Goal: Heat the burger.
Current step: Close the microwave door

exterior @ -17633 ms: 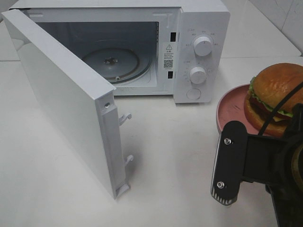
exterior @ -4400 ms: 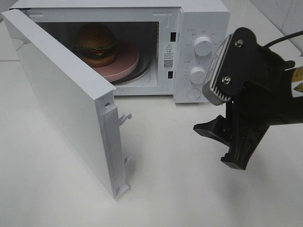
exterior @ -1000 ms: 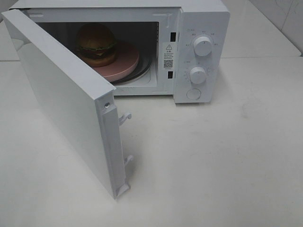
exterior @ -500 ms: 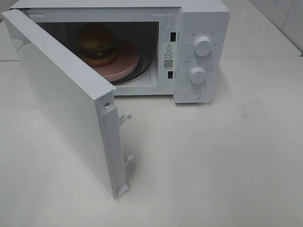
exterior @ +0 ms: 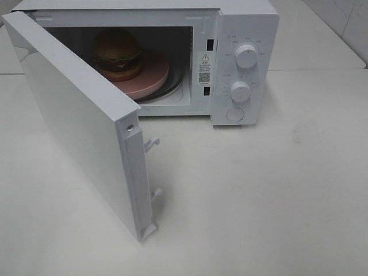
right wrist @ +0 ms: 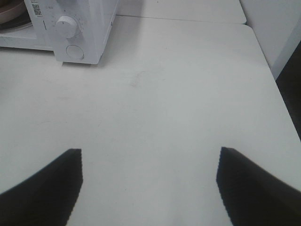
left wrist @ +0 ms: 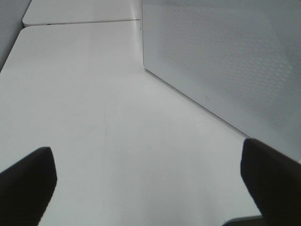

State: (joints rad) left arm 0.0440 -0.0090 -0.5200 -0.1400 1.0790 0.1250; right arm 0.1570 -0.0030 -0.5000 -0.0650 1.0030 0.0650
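The burger, with a brown domed bun and a green lettuce edge, rests on a round pink plate inside the white microwave. The microwave door stands wide open toward the front left. Neither arm appears in the exterior high view. My left gripper is open over bare table, beside the perforated outer face of the door. My right gripper is open with nothing between its fingers, over the white table in front of the microwave's knob panel.
Two round knobs and a round button sit on the microwave's right panel. Door latch hooks stick out from the door's edge. The white table stretches to the front and right; its right edge shows in the right wrist view.
Nothing has visibly changed over the last second. Earlier the burger and plate stood on the table at the right; they are now inside the microwave, and the right arm has left the exterior view.
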